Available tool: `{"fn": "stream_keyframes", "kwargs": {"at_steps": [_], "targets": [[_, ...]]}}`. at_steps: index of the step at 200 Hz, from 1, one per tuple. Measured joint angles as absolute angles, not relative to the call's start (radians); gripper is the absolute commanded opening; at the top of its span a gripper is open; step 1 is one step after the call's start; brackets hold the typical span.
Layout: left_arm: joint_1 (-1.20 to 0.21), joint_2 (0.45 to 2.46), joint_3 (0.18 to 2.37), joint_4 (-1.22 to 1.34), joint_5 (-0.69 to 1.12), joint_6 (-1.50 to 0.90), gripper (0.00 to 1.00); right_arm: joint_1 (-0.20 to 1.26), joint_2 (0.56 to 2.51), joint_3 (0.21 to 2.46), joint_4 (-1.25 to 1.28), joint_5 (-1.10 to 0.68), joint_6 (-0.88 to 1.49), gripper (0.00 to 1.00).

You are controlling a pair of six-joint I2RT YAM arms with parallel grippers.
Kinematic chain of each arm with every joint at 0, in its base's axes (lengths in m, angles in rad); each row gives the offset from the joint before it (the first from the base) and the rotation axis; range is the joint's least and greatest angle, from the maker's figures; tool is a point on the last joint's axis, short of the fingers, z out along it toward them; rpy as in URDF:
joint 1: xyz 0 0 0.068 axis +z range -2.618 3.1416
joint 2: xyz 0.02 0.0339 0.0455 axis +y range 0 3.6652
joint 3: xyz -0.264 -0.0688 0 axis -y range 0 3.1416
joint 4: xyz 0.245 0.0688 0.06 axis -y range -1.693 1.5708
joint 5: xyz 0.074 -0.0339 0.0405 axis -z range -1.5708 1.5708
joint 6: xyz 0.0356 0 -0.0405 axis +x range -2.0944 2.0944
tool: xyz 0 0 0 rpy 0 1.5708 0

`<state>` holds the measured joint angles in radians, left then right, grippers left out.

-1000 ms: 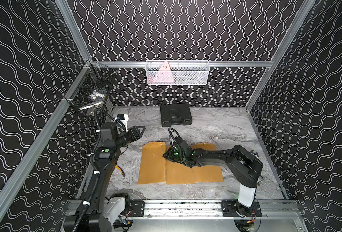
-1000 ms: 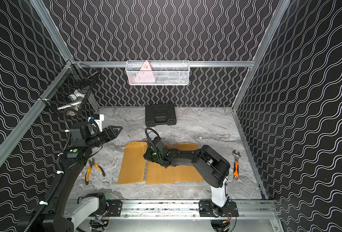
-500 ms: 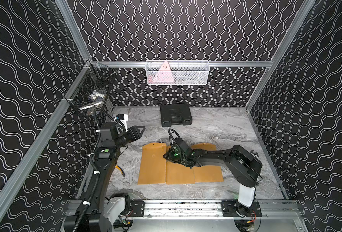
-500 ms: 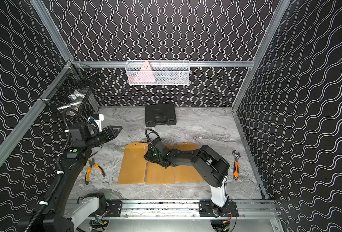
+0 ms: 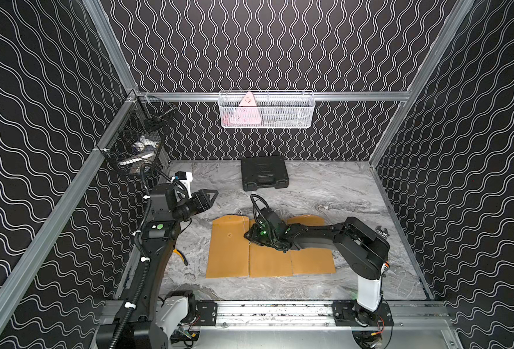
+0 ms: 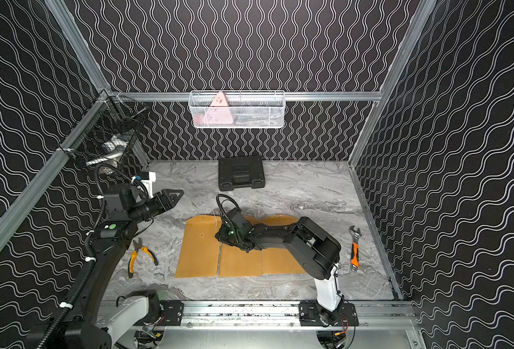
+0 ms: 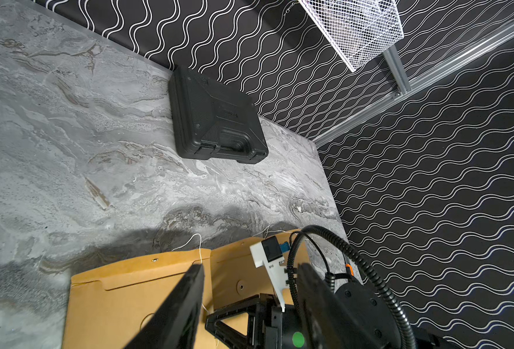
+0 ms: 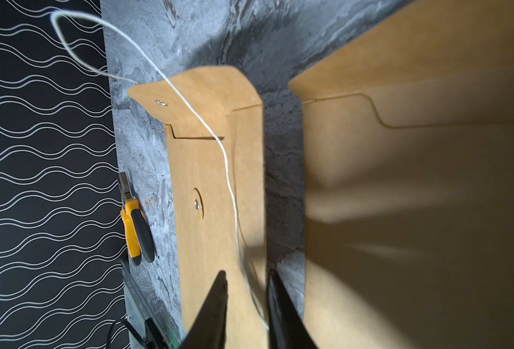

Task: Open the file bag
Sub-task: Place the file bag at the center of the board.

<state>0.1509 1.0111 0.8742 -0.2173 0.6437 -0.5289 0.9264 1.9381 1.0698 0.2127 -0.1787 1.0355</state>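
Three brown file bags lie side by side on the marble table: left (image 5: 228, 250), middle (image 5: 269, 261) and right (image 5: 311, 260). My right gripper (image 5: 247, 236) hovers low over the seam between the left and middle bags. In the right wrist view the left file bag (image 8: 207, 181) shows its flap slightly raised and its round button (image 8: 196, 204) bare. A loose white string (image 8: 216, 136) runs over the flap and down between the narrowly open jaws of my right gripper (image 8: 246, 273). My left gripper (image 5: 213, 193) hangs in the air left of the bags, open and empty.
A black tool case (image 5: 264, 173) lies near the back wall. Yellow-handled pliers (image 6: 141, 255) lie left of the bags and an orange-handled wrench (image 6: 354, 247) lies to the right. A white wire basket (image 5: 266, 110) and a black wire basket (image 5: 141, 142) hang on the walls.
The right gripper's jaws have parted a little around the string. The right arm's elbow has shifted slightly left; the left arm has not visibly shifted.
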Motion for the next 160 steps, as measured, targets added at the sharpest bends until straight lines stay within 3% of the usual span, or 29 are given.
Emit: {"fn": "stream_keyframes", "kwargs": {"at_steps": [48, 160], "targets": [[0.152, 1.011, 0.869, -0.213, 0.648, -0.53, 0.53, 0.928, 1.938, 1.072, 0.186, -0.174, 1.036, 0.36], [0.157, 1.011, 0.864, -0.207, 0.651, -0.549, 0.53, 0.928, 1.92, 1.075, 0.167, -0.144, 1.035, 0.37]]}}
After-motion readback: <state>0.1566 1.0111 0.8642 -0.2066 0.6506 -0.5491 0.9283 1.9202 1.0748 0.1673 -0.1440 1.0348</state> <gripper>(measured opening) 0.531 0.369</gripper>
